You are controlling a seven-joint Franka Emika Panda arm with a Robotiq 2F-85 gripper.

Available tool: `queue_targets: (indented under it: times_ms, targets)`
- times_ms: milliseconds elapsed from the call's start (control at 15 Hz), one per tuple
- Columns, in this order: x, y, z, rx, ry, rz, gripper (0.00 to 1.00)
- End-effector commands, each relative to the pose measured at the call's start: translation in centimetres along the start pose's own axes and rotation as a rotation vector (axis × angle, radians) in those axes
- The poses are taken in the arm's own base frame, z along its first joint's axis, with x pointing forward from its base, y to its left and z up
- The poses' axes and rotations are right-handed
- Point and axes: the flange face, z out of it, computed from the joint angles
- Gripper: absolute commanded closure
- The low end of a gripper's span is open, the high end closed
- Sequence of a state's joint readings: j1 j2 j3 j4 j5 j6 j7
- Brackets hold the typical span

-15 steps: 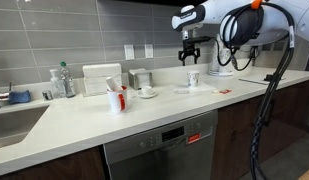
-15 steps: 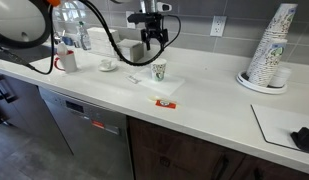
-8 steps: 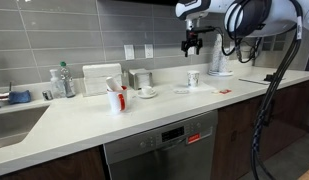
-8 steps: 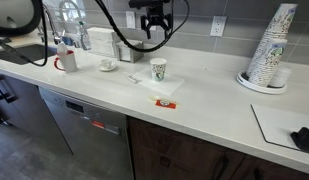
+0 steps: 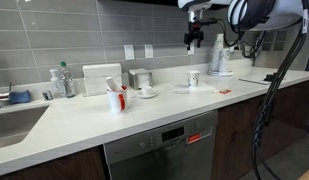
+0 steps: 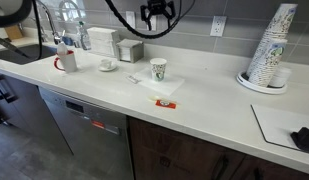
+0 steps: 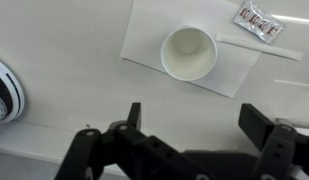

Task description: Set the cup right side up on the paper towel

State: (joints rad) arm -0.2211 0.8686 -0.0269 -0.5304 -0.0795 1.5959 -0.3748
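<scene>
While your claw [image 5: 194, 40] hangs high above the worktop [image 5: 94, 122], its two fingers stand wide apart and hold nothing. In the wrist view you look straight down between the dark fingers [image 7: 134, 118] and see the cup [image 7: 189, 52] far below. The cup stands on its bottom with its open mouth up, and it looks empty inside. It sits near the middle of the paper towel [image 7: 144, 40], which lies flat on the worktop. A small red and white packet [image 7: 259, 18] lies near one edge of the towel, apart from the cup.

In both exterior views you can see the cup [image 6: 159, 69] upright on the towel [image 6: 169, 87], with the claw [image 6: 157, 12] well above it and not touching it. Farther along the worktop there is a white mug with red trim [image 5: 116, 99] that has things sticking out of it. Near that mug is a white cup on a saucer [image 5: 147, 92]. On the other side of the towel, well apart from it, a tall stack of paper cups [image 6: 271, 45] stands on a plate.
</scene>
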Motion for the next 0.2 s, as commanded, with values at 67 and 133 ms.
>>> queue_targets:
  times_ms: [67, 133]
  targets:
    - [-0.11, 0.15, -0.42, -0.002, 0.004, -0.008, 0.0]
    - [-0.12, 0.15, -0.43, -0.002, 0.003, -0.009, 0.0]
